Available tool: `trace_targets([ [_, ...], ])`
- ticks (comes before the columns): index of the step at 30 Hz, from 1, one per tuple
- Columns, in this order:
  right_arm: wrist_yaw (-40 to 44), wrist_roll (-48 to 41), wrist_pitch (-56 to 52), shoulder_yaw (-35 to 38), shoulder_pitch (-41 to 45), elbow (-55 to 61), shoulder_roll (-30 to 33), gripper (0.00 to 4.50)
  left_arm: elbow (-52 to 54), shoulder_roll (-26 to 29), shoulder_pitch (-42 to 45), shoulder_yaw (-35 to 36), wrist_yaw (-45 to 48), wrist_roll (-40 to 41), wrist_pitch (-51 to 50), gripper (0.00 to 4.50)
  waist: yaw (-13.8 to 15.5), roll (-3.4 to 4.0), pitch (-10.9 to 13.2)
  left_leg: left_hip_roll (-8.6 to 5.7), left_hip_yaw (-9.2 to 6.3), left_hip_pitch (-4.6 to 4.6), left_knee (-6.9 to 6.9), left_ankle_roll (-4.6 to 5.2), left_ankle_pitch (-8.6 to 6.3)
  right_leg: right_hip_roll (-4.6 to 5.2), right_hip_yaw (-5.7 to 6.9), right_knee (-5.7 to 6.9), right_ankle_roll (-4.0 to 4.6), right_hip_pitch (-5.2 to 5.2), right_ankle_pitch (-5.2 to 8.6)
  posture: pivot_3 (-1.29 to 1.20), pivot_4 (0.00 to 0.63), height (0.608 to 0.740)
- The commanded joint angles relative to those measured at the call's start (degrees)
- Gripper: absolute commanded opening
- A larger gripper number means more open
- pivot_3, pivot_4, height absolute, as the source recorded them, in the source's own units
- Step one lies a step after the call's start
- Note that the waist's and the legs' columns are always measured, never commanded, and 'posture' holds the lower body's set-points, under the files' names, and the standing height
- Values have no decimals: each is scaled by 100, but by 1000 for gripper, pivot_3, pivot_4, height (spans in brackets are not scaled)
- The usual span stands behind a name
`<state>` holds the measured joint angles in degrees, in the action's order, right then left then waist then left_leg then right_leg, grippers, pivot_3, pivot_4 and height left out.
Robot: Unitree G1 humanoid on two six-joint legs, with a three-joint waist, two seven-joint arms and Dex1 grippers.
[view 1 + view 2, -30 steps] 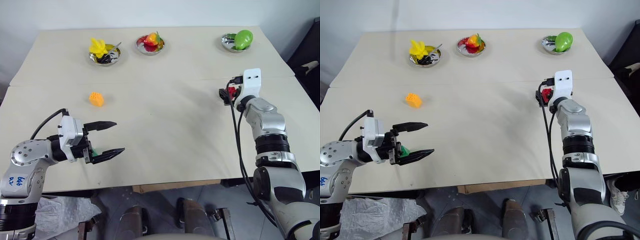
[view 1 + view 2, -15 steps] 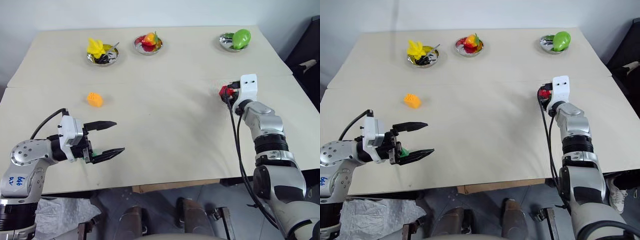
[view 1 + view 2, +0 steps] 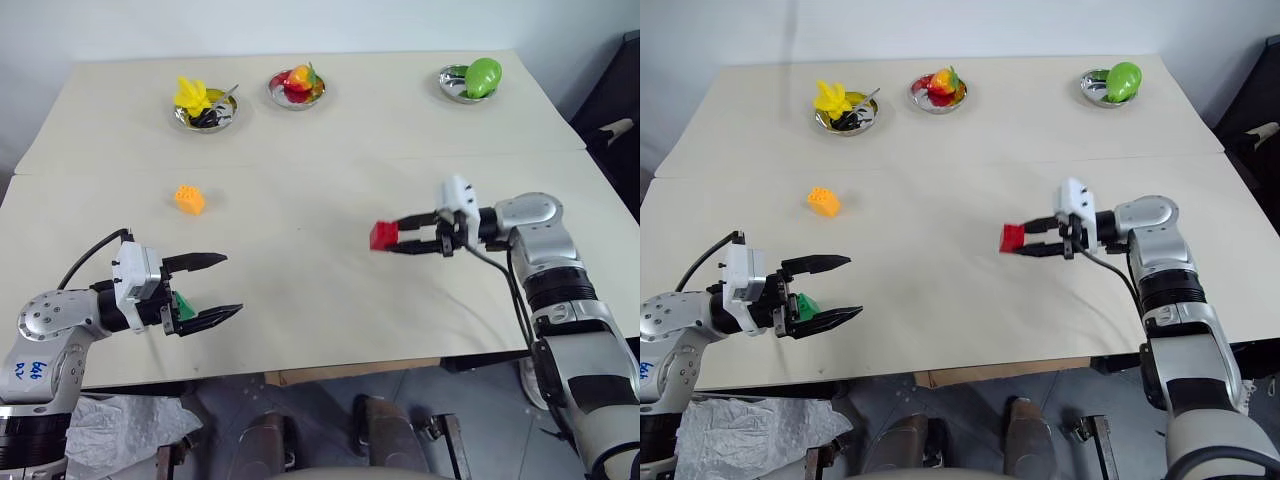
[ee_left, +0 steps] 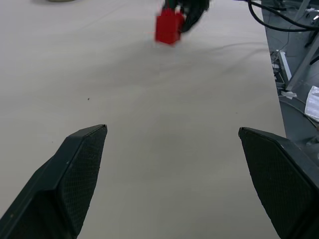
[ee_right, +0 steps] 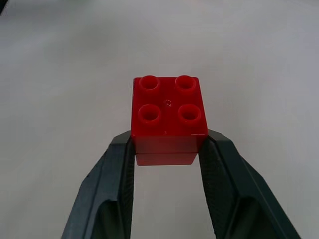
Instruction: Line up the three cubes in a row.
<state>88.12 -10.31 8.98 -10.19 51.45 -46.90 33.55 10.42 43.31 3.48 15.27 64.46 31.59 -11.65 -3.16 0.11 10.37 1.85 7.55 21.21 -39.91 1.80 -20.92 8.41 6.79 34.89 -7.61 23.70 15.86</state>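
Red cube (image 5: 169,117) sits clamped between the right gripper's (image 3: 395,238) fingers, studs up, above the table (image 3: 330,130) near its middle. Left gripper (image 3: 205,290) stands wide apart, the green cube (image 3: 806,304) just beside it. Orange-yellow cube (image 3: 188,199) rests farther back on the left.

A pale beige table (image 3: 330,120) fills most of the frame, with a seam running across it from left to right. Along its far edge stand three steel bowls: one at upper left (image 3: 207,115) with a yellow toy fruit, one at upper centre (image 3: 296,91) with red and orange toy fruit, one at upper right (image 3: 462,83) with a green toy fruit. An orange-yellow cube (image 3: 188,199) lies at left, below the seam.
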Motion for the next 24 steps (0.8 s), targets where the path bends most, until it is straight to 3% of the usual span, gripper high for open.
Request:
trace_targets([
  [1,438,42,348,-242,295,-385,-67,1485,188,21,-40,59,0,35,81,4500,-6,1,1,0,-11,0,0,0,0,0,0,0,0,1,0,0,150,740],
  [12,436,463,1368,-392,592,-1524,-241,1485,210,36,-46,64,67,-1,228,4500,8,3,2,-4,-26,4,-6,0,0,6,8,4,1,-4,1,0,150,740],
  [16,410,376,1387,-143,697,-1726,-301,2808,155,-8,62,172,-65,89,230,4500,8,3,2,-3,-31,3,-7,0,0,5,13,4,2,-6,1,0,150,740],
  [21,438,-594,1126,-44,451,-891,46,4426,156,18,-261,1059,-403,466,41,4500,-4,6,4,-1,-35,5,-6,0,0,5,15,5,2,-6,1,0,150,740],
  [24,438,-1748,524,-205,-62,415,429,4474,-42,-33,-735,1845,-548,618,15,4500,-4,9,5,1,-38,4,-5,0,0,6,18,4,5,-5,2,0,150,740],
])
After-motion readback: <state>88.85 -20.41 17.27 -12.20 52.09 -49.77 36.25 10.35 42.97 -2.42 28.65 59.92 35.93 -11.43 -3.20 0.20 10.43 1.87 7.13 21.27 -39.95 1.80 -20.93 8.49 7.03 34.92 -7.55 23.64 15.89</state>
